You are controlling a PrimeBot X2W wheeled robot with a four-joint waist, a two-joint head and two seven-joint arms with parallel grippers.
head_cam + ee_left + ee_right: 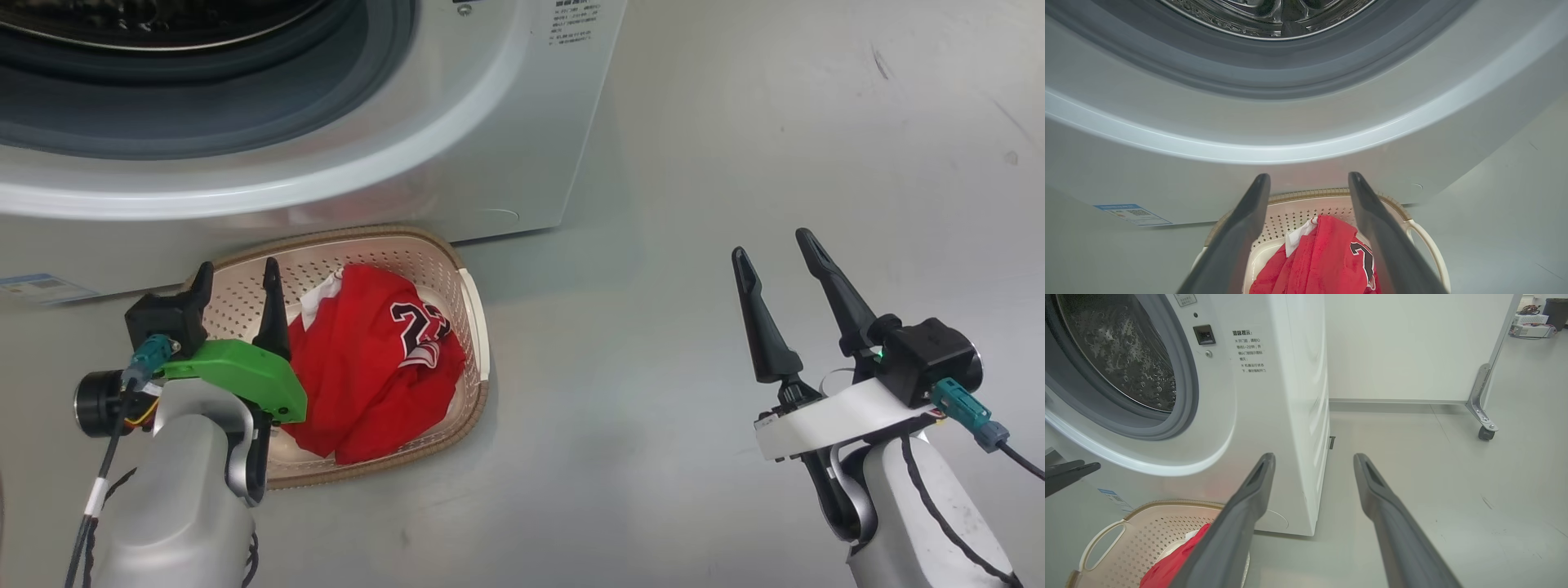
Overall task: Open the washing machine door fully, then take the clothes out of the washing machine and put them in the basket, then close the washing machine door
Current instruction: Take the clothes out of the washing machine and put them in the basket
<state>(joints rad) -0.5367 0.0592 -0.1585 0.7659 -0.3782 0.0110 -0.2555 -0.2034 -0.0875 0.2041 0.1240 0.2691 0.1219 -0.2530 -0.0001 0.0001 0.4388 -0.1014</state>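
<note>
On my feed there's a pale grey floor (735, 163) with a few dark scuffs (880, 62). Off the right wrist cam I get a white partition panel (1412, 347) on a metal bracket (1479, 392) with a caster (1486, 433), plus a dark bin (1555, 308) way back behind it.

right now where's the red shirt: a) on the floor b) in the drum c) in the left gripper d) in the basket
d: the shirt lies in the basket, and the left gripper is open and holds nothing.
</note>
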